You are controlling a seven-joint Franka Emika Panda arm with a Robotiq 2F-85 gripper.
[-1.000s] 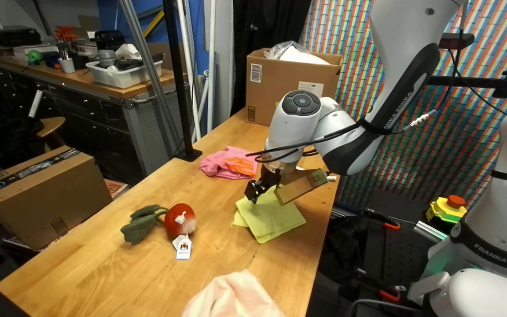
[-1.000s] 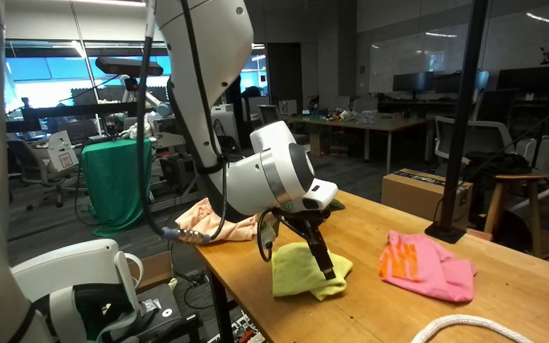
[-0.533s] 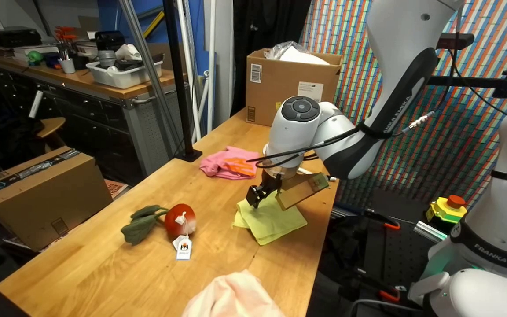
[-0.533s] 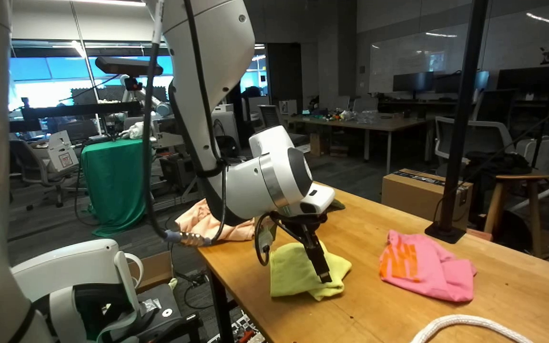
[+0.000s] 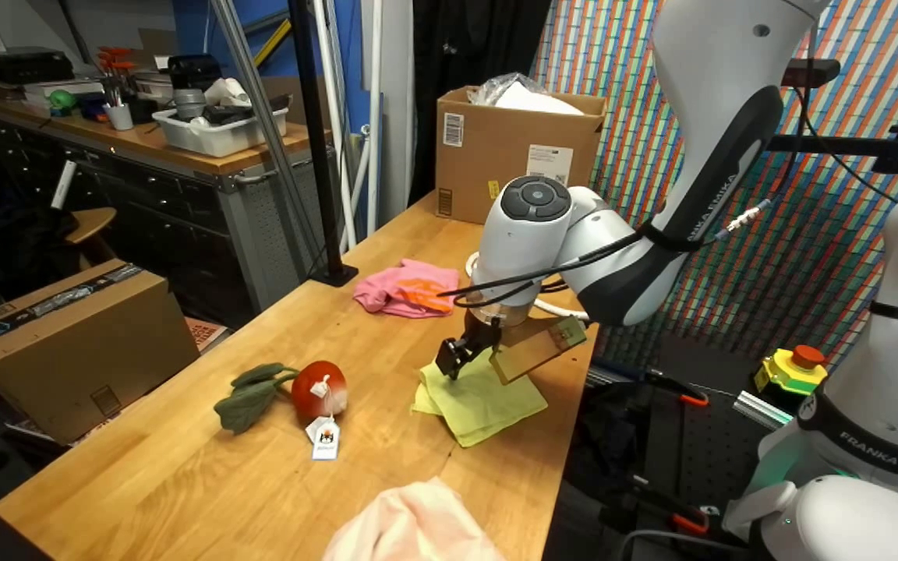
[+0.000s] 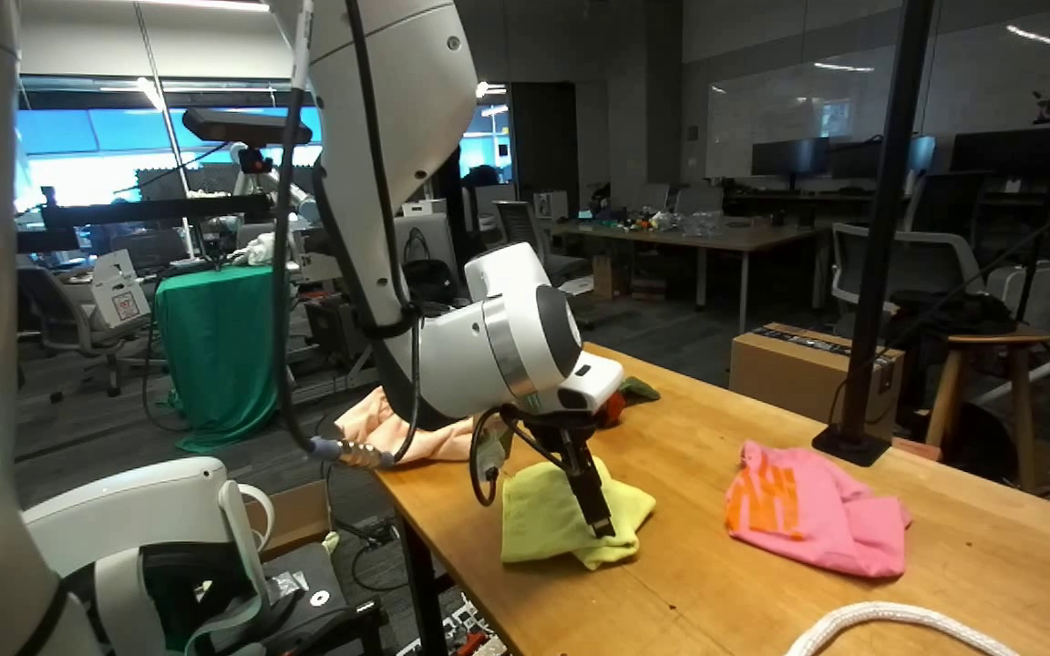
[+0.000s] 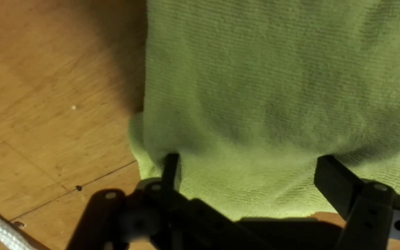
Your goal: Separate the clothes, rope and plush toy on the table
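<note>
A folded yellow-green cloth (image 5: 496, 409) lies under my gripper (image 5: 455, 366); it also shows in an exterior view (image 6: 539, 519) and the wrist view (image 7: 273, 86). My gripper is open, with its fingertips wide apart on the cloth (image 7: 249, 158), which creases around them. A pink cloth (image 5: 387, 290) with orange marks lies toward the pole. A peach cloth (image 5: 414, 530) lies at the opposite end. The red plush toy (image 5: 316, 393) with green leaves and a tag lies near the table's far edge. The white rope (image 6: 890, 612) is partly hidden behind the arm in an exterior view (image 5: 562, 310).
A large cardboard box (image 5: 496, 160) stands at one end of the wooden table (image 5: 207, 483). A black pole (image 5: 332, 269) rises from the table's edge near the pink cloth. Another white arm (image 5: 870, 389) stands beside the table.
My gripper has moved down, then slightly toward the peach cloth's end. The yellow-green cloth has slid a little the same way with it. The other things have not moved.
</note>
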